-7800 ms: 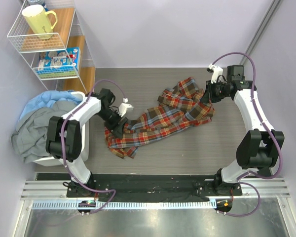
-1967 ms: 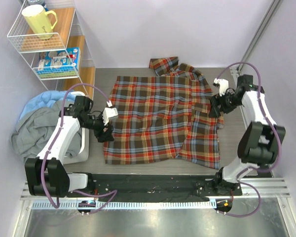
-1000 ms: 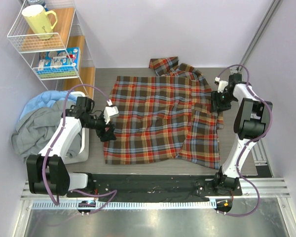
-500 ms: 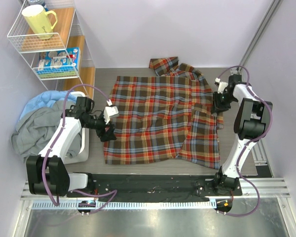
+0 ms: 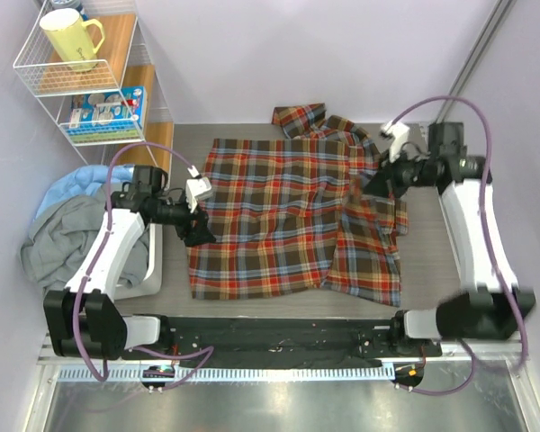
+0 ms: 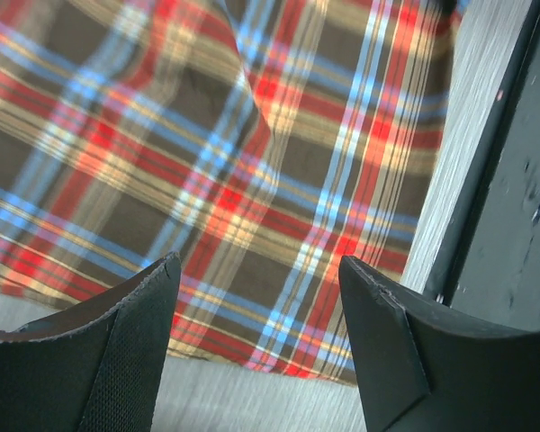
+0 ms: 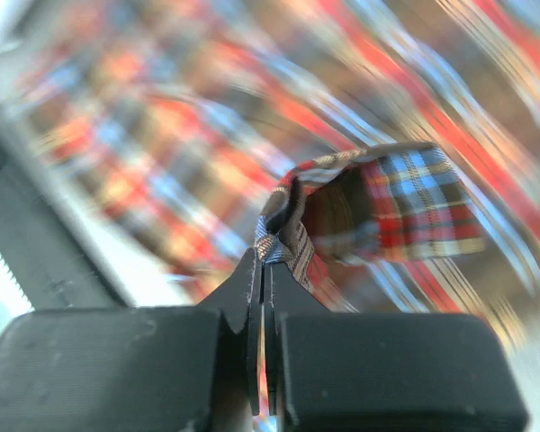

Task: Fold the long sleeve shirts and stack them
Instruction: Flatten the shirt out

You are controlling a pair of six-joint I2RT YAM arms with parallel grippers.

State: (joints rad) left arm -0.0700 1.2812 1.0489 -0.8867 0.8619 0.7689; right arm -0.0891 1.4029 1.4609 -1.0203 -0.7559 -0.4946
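The red, dark and yellow plaid long sleeve shirt (image 5: 283, 216) lies spread flat across the table, one sleeve bunched at the back (image 5: 301, 117). My right gripper (image 5: 375, 180) is shut on a fold of the shirt's right edge (image 7: 342, 216) and holds it lifted over the shirt. My left gripper (image 5: 198, 236) is open and empty at the shirt's left edge. In the left wrist view its fingers (image 6: 135, 342) hover above the shirt's hem (image 6: 279, 243) and bare table.
A white bin (image 5: 153, 270) with grey and blue clothes (image 5: 67, 229) stands at the left. A wire shelf (image 5: 90, 81) with a yellow mug (image 5: 70, 38) is at the back left. A black rail (image 5: 279, 333) runs along the near edge.
My right gripper has pulled the shirt's right edge up and leftward over the shirt. My left gripper has shifted slightly near the shirt's left edge.
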